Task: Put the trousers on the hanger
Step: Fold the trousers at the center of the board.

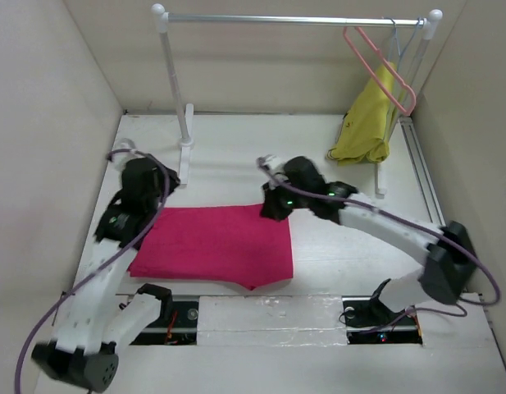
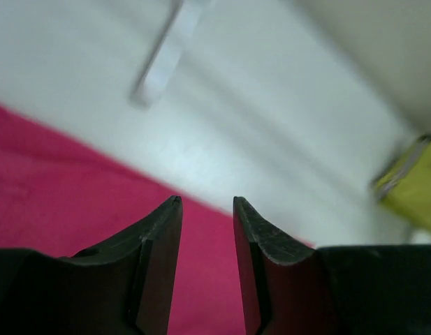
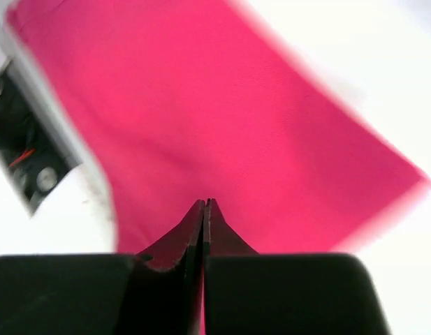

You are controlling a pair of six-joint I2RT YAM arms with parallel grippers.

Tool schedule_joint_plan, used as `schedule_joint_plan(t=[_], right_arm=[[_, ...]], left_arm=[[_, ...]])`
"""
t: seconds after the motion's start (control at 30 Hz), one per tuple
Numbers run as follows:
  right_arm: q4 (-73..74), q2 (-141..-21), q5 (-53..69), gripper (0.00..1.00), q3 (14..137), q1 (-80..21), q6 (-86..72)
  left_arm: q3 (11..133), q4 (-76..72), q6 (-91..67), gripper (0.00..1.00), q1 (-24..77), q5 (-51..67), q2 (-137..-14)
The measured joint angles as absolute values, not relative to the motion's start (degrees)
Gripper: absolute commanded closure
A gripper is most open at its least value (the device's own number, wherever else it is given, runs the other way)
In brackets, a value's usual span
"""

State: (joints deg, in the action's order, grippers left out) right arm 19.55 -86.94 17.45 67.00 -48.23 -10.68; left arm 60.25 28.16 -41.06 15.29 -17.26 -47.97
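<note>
The magenta trousers [image 1: 211, 245] lie folded flat on the white table between the two arms. The salmon-pink hanger [image 1: 384, 70] hangs on the rail at the back right, far from both grippers. My left gripper [image 1: 157, 203] is at the trousers' far left corner; in the left wrist view its jaws stand open [image 2: 207, 202] and empty over the cloth's edge [image 2: 61, 195]. My right gripper [image 1: 273, 210] is at the far right corner; in the right wrist view it is shut [image 3: 204, 202] above the cloth [image 3: 201, 105], with no cloth seen between its jaws.
A white clothes rack [image 1: 294, 20] spans the back, its left post foot [image 1: 185, 152] near my left gripper. A mustard-yellow garment [image 1: 367, 123] and a pale blue-grey hanger [image 1: 398, 37] hang at the rack's right end. Beige walls close in both sides.
</note>
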Motion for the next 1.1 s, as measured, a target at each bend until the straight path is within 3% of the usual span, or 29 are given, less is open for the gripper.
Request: schedule_joint_plan(t=[0.03, 0.07, 0.13, 0.17, 0.3, 0.4, 0.43, 0.47, 0.53, 0.8, 0.83, 0.87, 0.97, 1.03, 1.1], right_arm=[[19.05, -82.00, 16.45, 0.58, 63.64, -45.60, -10.63], [18.81, -77.91, 15.20, 0.39, 60.84, -43.35, -10.72], [17.50, -72.90, 14.06, 0.24, 55.75, -40.40, -10.17], [17.43, -71.81, 14.33, 0.23, 53.54, -39.24, -9.93], [17.37, -76.44, 16.12, 0.28, 48.14, -35.94, -9.43], [16.60, -82.48, 17.65, 0.48, 46.87, -35.16, -9.26], [15.99, -84.12, 18.02, 0.70, 46.85, -34.79, -9.19], [15.00, -85.58, 18.48, 0.83, 46.85, -34.39, -9.28], [13.06, -87.68, 18.90, 1.00, 46.87, -32.80, -10.04], [9.78, -92.20, 18.76, 0.99, 48.10, -23.38, -9.69], [10.02, -92.12, 18.87, 0.84, 48.34, -22.48, -9.37], [10.35, -91.83, 18.98, 0.78, 48.66, -21.67, -9.15], [13.26, -88.51, 19.88, 0.73, 50.65, -22.09, -7.29], [14.22, -84.27, 20.64, 0.73, 51.29, -25.61, -6.90], [14.02, -79.46, 22.09, 0.86, 51.13, -31.88, -7.44]], left_arm=[[56.03, 26.94, -41.34, 0.68, 15.14, -15.40, -50.24], [52.10, 25.74, -41.58, 0.68, 14.87, -13.30, -53.43], [44.34, 22.74, -42.41, 0.68, 14.26, -8.62, -58.70], [40.97, 22.04, -42.94, 0.69, 13.72, -6.37, -60.29], [33.69, 17.58, -44.58, 0.70, 10.74, 0.71, -64.25], [32.58, 12.40, -44.95, 0.70, 9.15, 3.40, -68.20], [32.51, 11.00, -44.97, 0.71, 8.95, 3.79, -69.52], [32.40, 9.61, -44.99, 0.71, 8.88, 4.12, -70.67], [32.29, 7.40, -44.99, 0.72, 8.88, 4.12, -72.62], [34.44, 3.38, -44.01, 0.73, 8.51, 3.73, -77.08], [35.07, 3.44, -43.86, 0.73, 8.51, 3.49, -77.32], [35.77, 3.68, -43.66, 0.73, 8.51, 3.20, -77.38], [39.29, 4.71, -42.85, 0.73, 9.04, 2.70, -76.73], [41.36, 5.80, -42.13, 0.74, 10.02, 1.96, -75.02], [42.87, 6.63, -41.23, 0.76, 11.27, 2.09, -71.83]])
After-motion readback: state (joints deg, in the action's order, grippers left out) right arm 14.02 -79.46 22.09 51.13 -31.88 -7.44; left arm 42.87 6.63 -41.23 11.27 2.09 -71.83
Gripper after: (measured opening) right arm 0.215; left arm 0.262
